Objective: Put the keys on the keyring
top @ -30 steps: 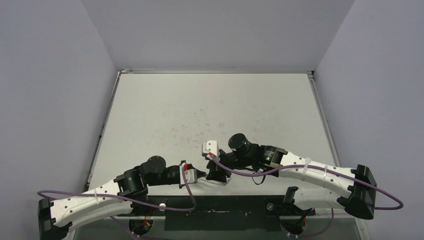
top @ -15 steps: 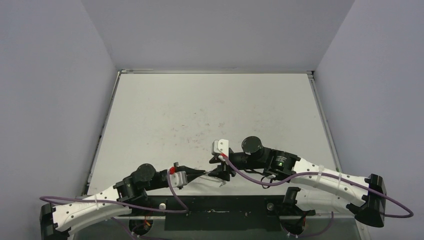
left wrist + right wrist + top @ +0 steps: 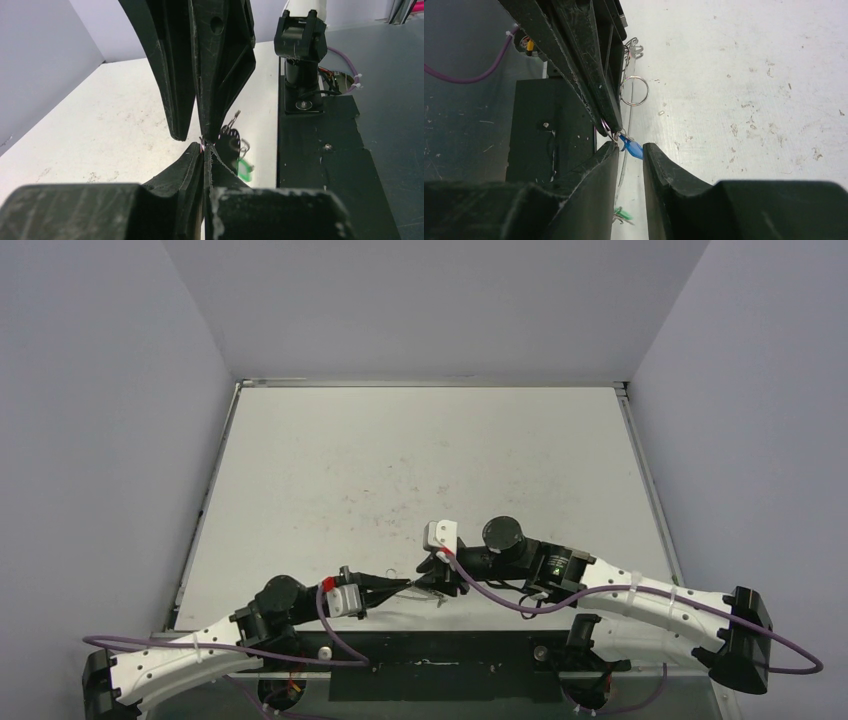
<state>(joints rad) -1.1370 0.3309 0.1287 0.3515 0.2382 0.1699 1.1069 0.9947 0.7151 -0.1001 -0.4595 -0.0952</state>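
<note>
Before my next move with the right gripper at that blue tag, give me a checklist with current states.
1. Left gripper shut at the tips: ok.
2. What it pinches, the keyring wire or something else: cannot tell.
3. Blue-tagged key between the right gripper's fingers: ok.
4. Right gripper clamped on it: not ok, jaws stand apart.
5. Green-tagged key outside both grips: ok.
6. Either key already threaded on the keyring wire: cannot tell.

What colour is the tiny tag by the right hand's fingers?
The key tag is blue. You see it best in the right wrist view.
</note>
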